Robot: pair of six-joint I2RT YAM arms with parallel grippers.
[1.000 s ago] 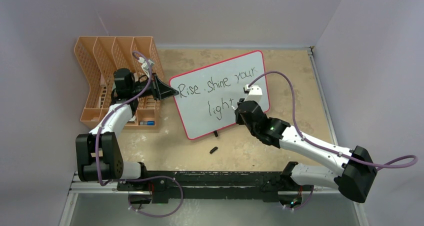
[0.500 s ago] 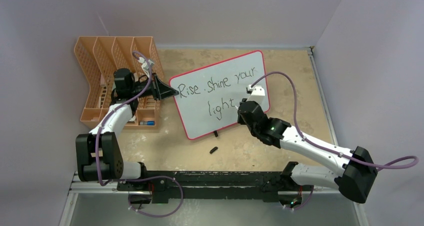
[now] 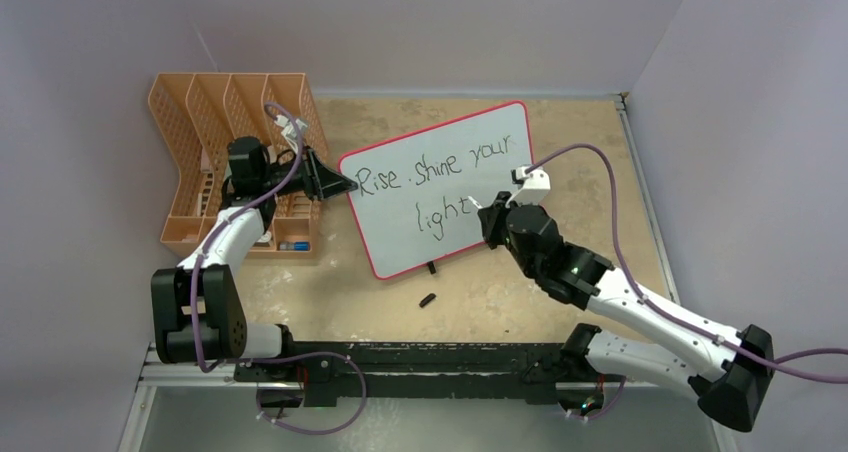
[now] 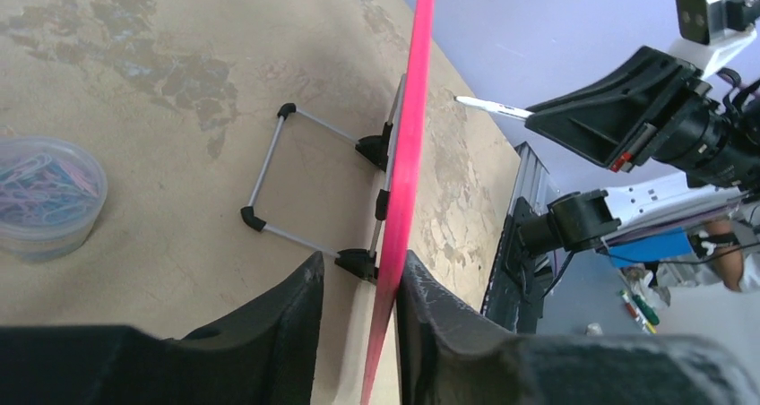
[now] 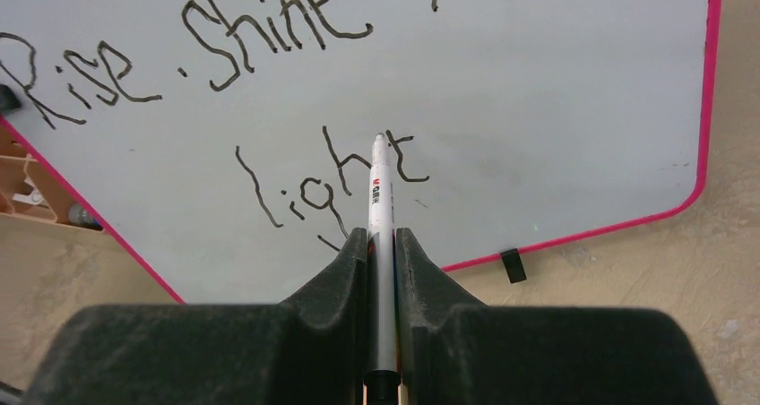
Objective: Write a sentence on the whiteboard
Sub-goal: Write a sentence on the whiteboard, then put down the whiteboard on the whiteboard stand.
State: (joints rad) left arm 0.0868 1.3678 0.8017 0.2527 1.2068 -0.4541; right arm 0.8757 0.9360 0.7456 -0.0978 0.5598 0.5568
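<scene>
The right claw (image 5: 381, 235), clamped on a white-barrelled marker pen (image 5: 380, 199), has been drawn back, and the tip is lifted clear of the large white pink-rimmed whiteboard (image 3: 400, 237), which is propped on the tan desk (image 3: 500, 282). The left claw (image 4: 358, 266) has been slackened and stands slightly apart astride the rim. The black handwritten sentence (image 3: 430, 167) is judged complete.

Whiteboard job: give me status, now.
Left gripper astride whiteboard rim, jaws slightly apart. Right gripper shut on marker, tip just off the board. Sentence written, two lines. Nothing in the way.

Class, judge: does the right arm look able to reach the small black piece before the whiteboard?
Probably yes: the piece lies on open table near the right gripper, nothing between. But its jaws are shut on the marker, so no grasp.
</scene>
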